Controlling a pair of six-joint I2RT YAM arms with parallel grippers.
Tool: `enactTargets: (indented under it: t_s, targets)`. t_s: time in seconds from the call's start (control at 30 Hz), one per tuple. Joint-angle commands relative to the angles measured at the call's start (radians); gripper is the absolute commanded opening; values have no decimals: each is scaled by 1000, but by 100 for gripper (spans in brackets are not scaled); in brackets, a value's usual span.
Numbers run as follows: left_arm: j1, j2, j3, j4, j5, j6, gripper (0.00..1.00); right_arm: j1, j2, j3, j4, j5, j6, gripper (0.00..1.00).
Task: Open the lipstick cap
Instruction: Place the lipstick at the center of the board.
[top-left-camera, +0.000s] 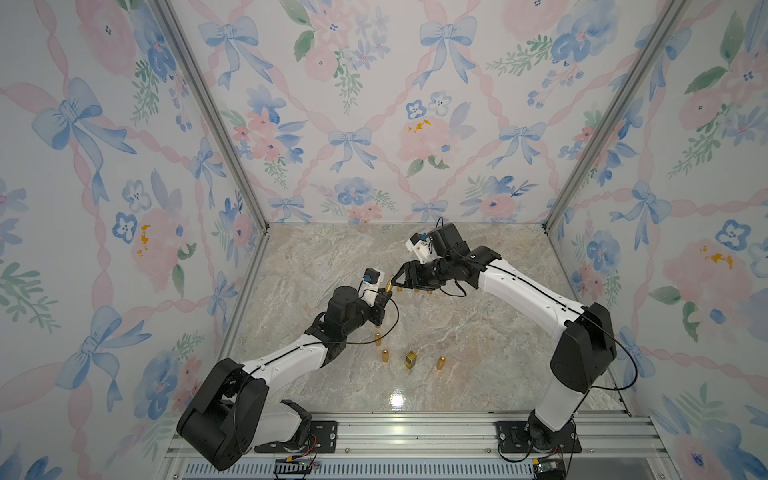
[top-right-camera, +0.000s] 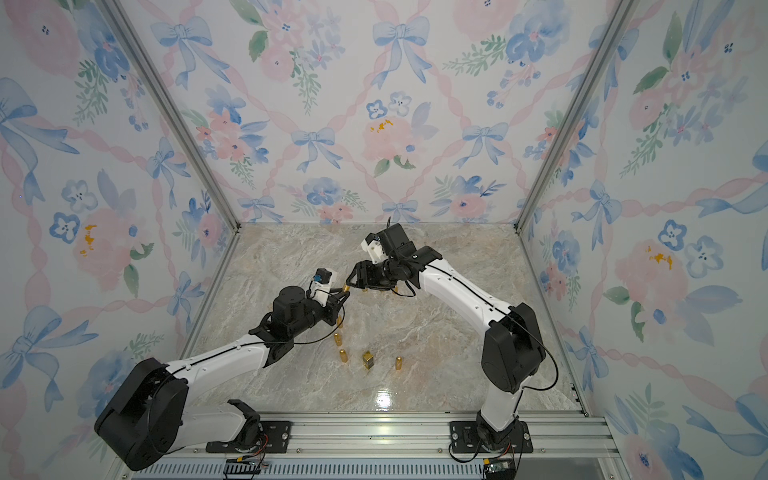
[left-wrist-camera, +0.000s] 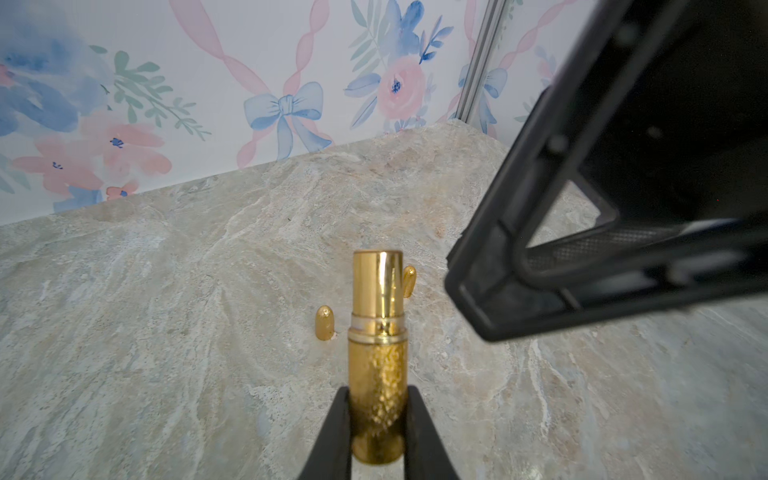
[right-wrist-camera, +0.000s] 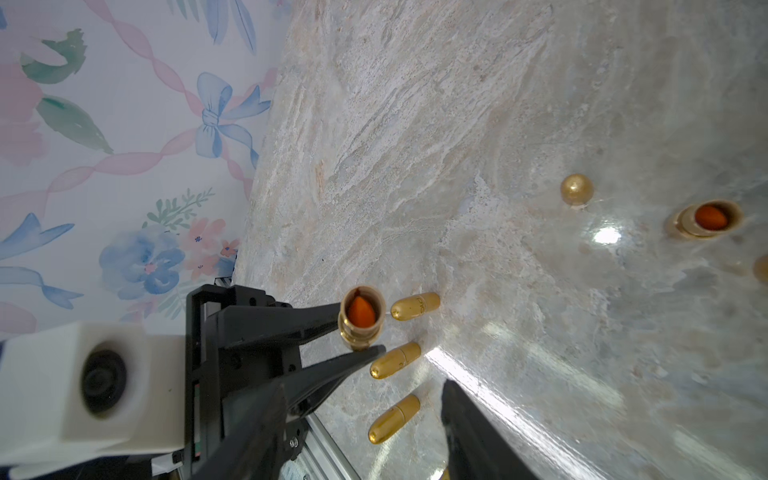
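Above the marble table (top-left-camera: 457, 353) in a top view, the left gripper (top-left-camera: 387, 290) pinches a gold lipstick (top-left-camera: 389, 286), with the right gripper (top-left-camera: 399, 279) just beside it at 2 o'clock, jaws parted. The left wrist view shows its textured base (left-wrist-camera: 377, 370) clamped; the right wrist view shows its orange bullet (right-wrist-camera: 360, 313) uncapped.

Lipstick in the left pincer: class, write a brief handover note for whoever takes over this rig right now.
Left pincer: shut on the base of the lipstick, tube held off the table.
Right pincer: open, empty, close by the tube's mouth.
Done: tube uncapped; its orange stick shows in the right wrist view.
Gold caps: several on the table; which is this tube's cannot be told.
Left: probably only passing the tube to the right pincer.
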Motion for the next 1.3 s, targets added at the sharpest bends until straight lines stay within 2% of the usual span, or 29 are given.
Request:
enactTargets:
  t_s: [0.0,0.83,1.07,1.17,1.23,1.27]
  targets:
    - [7,-3,18,32,37,31,0,-1,41,21,31,-54,24,57]
    - [6,-10,21,32,47,38,0,1,118,60,51,-74,1,22]
    - [7,-6,21,32,25,32,0,-4,108,70,49,-57,-5,19]
    - [6,-7,17,30,17,31,15,-5,107,86,28,-15,-28,19]
    - [7,-15,8,31,-4,21,32,-7,114,106,6,21,-44,18]
    - [8,-23,2,31,-14,16,38,-7,117,114,-6,41,-50,19]
